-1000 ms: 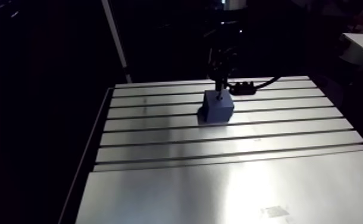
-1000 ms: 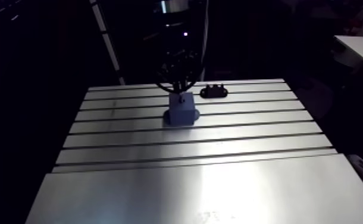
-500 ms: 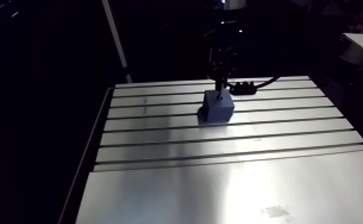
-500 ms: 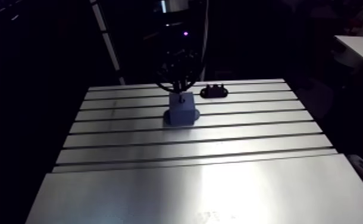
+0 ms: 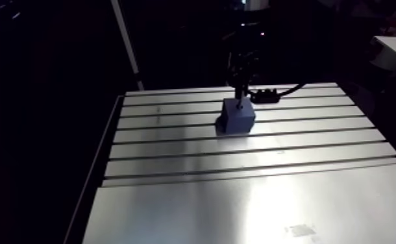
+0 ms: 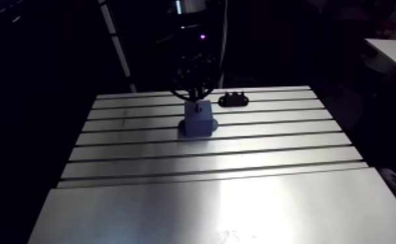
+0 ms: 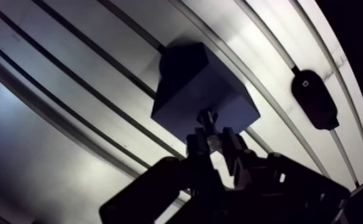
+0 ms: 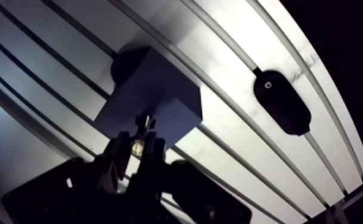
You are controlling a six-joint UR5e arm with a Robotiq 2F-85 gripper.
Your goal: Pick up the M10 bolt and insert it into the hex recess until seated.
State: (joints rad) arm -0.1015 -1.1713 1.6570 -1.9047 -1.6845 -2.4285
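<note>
A dark blue block [image 5: 238,117] stands on the slotted aluminium table [image 5: 239,188], towards the back. My gripper [image 7: 213,143] hangs right above the block's top and is shut on the M10 bolt [image 7: 206,119]. The bolt's shank points down from between the fingers, and its tip is at the top face of the block [image 7: 202,86]. The hex recess is hidden under the bolt and fingers. In the arm view the gripper [image 5: 239,91] comes straight down onto the block.
A small black oblong holder [image 7: 313,98] lies on the table beside the block, two slots further back, also seen in the arm view [image 6: 233,99]. Long T-slots run across the table. The table's left edge [image 5: 97,175] drops into darkness.
</note>
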